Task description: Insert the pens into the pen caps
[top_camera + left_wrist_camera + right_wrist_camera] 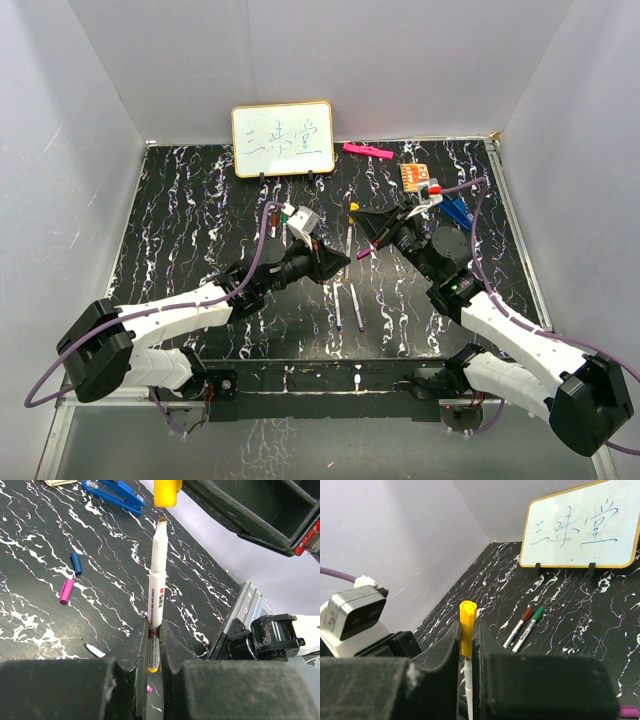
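- The black marbled table (180, 230) carries everything. A whiteboard (283, 139) is propped at its far edge, well clear of the work.
- The left gripper (154, 632) is clamped on the lower barrel of the yellow pen (159, 580). The grip is low enough that most of the shaft and the nib stick out free to enter a cap.
- The right gripper (466, 630) pinches the yellow cap (468, 614) by its sides, with the open mouth facing the pen so nothing blocks the hole.
- The pen is held up off the table between the two arms. From the left wrist view its nib sits just short of the cap's mouth, nearly in line but not inside. I'd say only the push home remains for this pair.
- A loose pen (338, 303) and a second loose pen (357, 303) lie side by side in front of the arms.
- A red pen (519, 626) and a green pen (529, 626) lie together nearer the board. Both are capped.
- A blue cap (76, 563) and a pink cap (66, 590) lie loose near each other on the table.
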{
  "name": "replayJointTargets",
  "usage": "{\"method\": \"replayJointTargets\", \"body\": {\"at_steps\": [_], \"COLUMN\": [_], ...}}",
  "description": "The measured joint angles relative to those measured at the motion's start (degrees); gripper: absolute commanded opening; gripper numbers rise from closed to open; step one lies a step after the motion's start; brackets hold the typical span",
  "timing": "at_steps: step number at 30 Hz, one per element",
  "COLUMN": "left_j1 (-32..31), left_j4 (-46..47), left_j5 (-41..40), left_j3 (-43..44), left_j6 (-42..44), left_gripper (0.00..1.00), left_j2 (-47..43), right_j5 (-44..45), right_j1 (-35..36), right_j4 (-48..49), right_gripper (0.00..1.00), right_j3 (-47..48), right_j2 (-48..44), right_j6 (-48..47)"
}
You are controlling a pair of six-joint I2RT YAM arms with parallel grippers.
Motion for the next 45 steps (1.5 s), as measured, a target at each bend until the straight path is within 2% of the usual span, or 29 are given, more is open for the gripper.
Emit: {"method": "replayJointTargets", "body": {"at_steps": [45], "left_j1": [0.4], "left_j4": [-0.1], "left_j5": [-1.5], "left_j3": [0.1], "left_j6": [-0.8], "left_gripper": [0.00], "left_j2": [0.9], "right_j5": [-0.8], "right_j1": [0.9], "right_j4": [-1.1], "right_gripper": [0.00], "right_j3": [-2.6], "right_j2": [0.1], "right_j6": [0.2]}}
